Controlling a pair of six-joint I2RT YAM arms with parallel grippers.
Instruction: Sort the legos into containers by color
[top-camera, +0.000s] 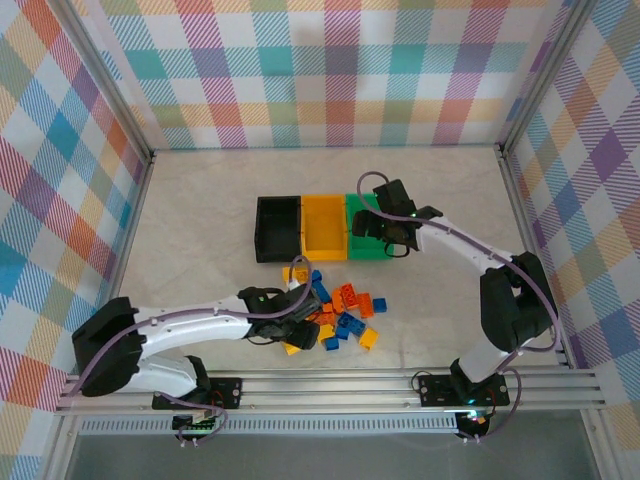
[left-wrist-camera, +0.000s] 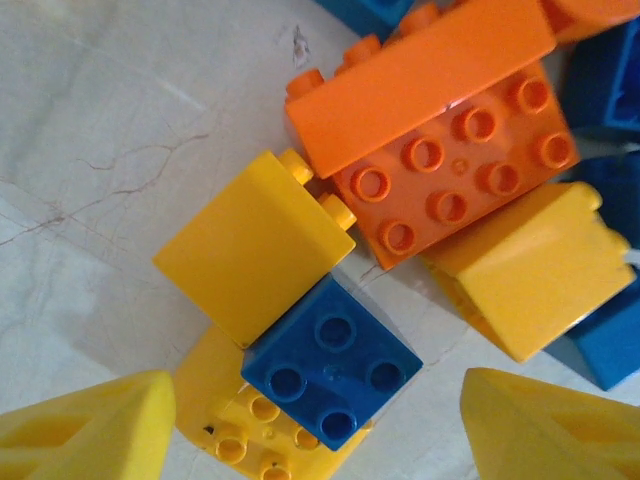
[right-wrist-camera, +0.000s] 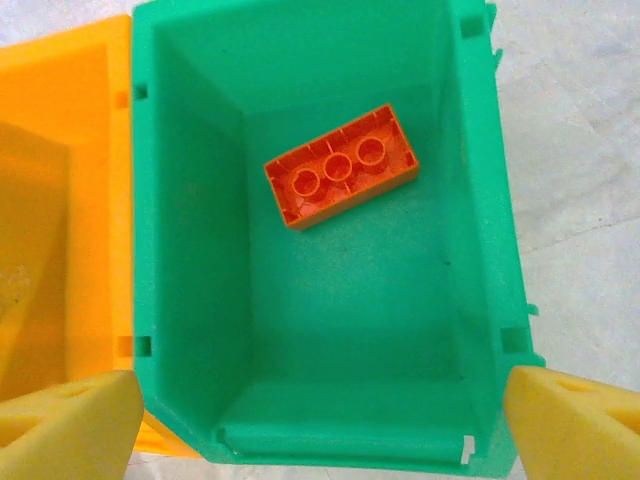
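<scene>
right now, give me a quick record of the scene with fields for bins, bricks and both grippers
green bin: holds one orange brick, underside up
yellow-orange bin: set against the green bin's side
loose bricks: yellow, blue and orange pile on the table
left gripper: open, straddling a blue four-stud brick
right gripper: open, empty, above the green bin

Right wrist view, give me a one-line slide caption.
Open right end effector above the green bin, one orange lego underside-up inside, yellow-orange bin alongside.
</scene>
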